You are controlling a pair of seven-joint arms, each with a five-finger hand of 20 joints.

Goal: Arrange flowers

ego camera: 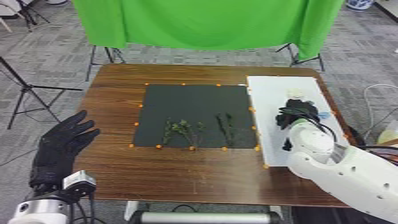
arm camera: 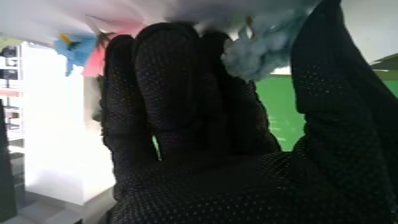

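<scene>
The right robot hand hides part of the white board. The far edge cuts off the green cloth. The sprigs are too small to identify. A pink flower is partly hidden behind that hand.

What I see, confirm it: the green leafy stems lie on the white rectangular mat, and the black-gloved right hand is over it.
Wrong mat: in the head view, the green leafy stems lie on the dark rectangular mat. The right hand is over the white mat.
</scene>
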